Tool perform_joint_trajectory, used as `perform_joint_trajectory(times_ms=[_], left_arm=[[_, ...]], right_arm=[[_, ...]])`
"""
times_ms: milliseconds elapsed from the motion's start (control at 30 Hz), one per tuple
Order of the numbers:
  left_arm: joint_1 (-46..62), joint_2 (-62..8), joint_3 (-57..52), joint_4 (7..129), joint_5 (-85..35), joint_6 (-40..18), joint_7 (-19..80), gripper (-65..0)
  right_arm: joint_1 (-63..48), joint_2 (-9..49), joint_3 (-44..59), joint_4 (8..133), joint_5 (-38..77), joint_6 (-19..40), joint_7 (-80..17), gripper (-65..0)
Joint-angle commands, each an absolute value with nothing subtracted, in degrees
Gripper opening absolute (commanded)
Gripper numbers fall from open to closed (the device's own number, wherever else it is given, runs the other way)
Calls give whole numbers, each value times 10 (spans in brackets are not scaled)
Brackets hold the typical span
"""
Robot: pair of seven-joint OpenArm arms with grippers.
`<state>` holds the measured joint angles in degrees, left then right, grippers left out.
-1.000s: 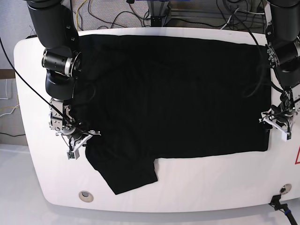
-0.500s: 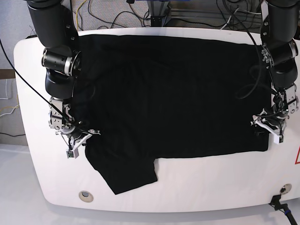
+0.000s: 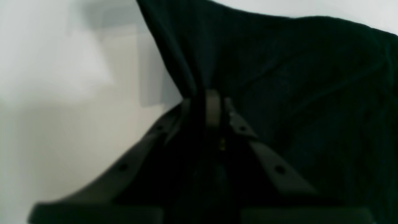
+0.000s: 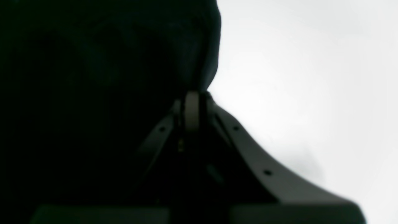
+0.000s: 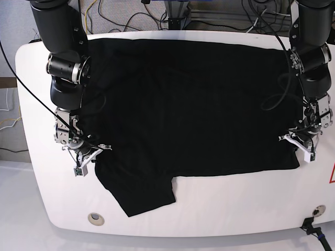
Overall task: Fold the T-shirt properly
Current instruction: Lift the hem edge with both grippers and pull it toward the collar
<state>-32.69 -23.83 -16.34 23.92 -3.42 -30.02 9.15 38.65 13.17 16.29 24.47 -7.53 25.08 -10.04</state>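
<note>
The black T-shirt [image 5: 193,104] lies spread over most of the white table [image 5: 235,204], with one sleeve [image 5: 141,193] sticking out toward the front left. No print shows. My left gripper [image 5: 299,146] is at the shirt's right front corner. In the left wrist view the left gripper [image 3: 213,101] is closing on a fold of the cloth [image 3: 311,77], which rises in a ridge. My right gripper [image 5: 90,155] is at the shirt's left edge above the sleeve. In the right wrist view the right gripper [image 4: 192,99] is shut on the cloth edge [image 4: 93,77].
Cables [image 5: 131,15] hang behind the table's back edge. Round holes sit in the tabletop at the front left [image 5: 96,218] and front right [image 5: 315,211]. A red mark [image 5: 332,175] shows at the right edge. Bare white table lies along the front.
My left gripper has shifted a little inward, toward the view's left, at the shirt's right front corner, drawing the cloth edge with it. The right arm has barely moved.
</note>
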Motion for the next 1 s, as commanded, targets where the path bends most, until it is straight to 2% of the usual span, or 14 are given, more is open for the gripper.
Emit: perform_joint_trajectory(times_ms=[0, 267, 433, 667, 967], left_arm=[[-343, -247, -165, 251, -40, -303, 77, -650], [-332, -247, -167, 289, -41, -303, 77, -650], [-297, -247, -167, 364, -56, -303, 80, -650], [-239, -253, -167, 461, -126, -303, 109, -650], [-169, -264, -167, 560, -126, -303, 109, -650]], right_arm=[[401, 137, 164, 255, -75, 253, -95, -650], [403, 134, 164, 261, -75, 253, -95, -650], [401, 128, 167, 334, -74, 255, -140, -650], [351, 121, 167, 491, -74, 277, -236, -650], [234, 107, 167, 736, -73, 306, -368, -650]])
